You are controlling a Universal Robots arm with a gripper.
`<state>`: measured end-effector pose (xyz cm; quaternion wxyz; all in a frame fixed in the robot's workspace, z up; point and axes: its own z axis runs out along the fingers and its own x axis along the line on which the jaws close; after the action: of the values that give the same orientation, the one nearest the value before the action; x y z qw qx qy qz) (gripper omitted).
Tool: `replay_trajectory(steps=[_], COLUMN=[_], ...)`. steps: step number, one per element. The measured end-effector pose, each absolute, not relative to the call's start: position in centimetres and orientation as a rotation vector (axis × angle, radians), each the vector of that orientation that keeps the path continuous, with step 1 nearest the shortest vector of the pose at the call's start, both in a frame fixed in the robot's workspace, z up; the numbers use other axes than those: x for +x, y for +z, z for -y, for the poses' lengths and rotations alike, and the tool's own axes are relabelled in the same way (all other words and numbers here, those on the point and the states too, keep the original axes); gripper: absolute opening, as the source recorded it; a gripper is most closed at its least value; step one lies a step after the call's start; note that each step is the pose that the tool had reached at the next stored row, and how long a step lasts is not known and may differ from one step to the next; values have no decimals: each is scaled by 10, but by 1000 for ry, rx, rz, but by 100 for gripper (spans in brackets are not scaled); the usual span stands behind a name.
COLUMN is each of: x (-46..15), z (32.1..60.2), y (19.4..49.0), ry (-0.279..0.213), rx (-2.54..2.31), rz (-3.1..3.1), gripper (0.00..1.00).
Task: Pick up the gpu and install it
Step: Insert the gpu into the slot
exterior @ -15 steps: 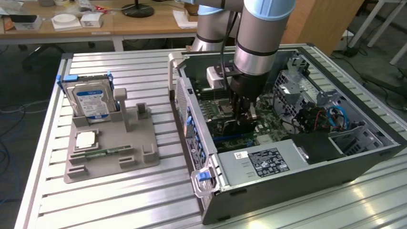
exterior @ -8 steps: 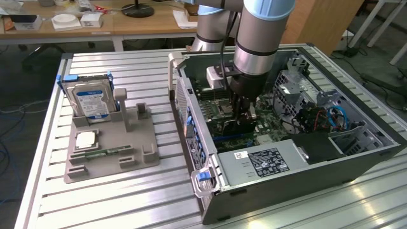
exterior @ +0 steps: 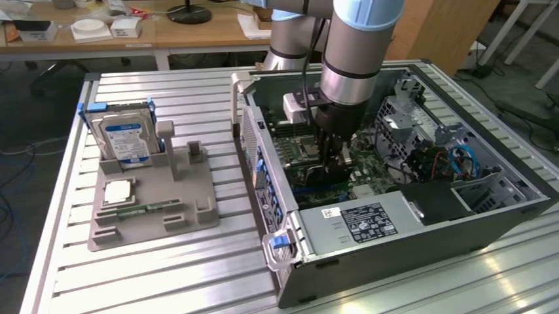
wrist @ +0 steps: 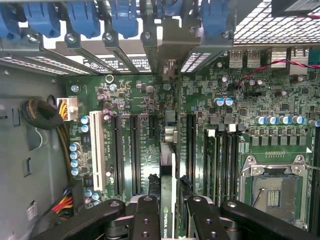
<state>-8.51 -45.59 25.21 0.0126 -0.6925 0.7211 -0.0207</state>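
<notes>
We note the fingers (wrist: 146,220) clamped on the gpu (wrist: 168,170), held edge-on. Its long axis runs parallel to the motherboard (wrist: 130,100) slots, bracket end toward the blue latches (wrist: 125,17).

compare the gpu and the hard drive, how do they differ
The gpu is inside the computer case, over the motherboard; the hard drive stands outside in the grey holder. The gpu is clamped in the gripper; the hard drive is untouched. The gpu is a thin card, the hard drive a thicker silver, blue-labelled block. Both stand on edge.
</notes>
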Motion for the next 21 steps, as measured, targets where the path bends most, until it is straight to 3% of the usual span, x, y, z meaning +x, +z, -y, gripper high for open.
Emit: replay_trajectory(steps=[21], x=[-85], z=[455], y=[257], ry=[-65], rx=[-2170], rz=[-2234], gripper=[26])
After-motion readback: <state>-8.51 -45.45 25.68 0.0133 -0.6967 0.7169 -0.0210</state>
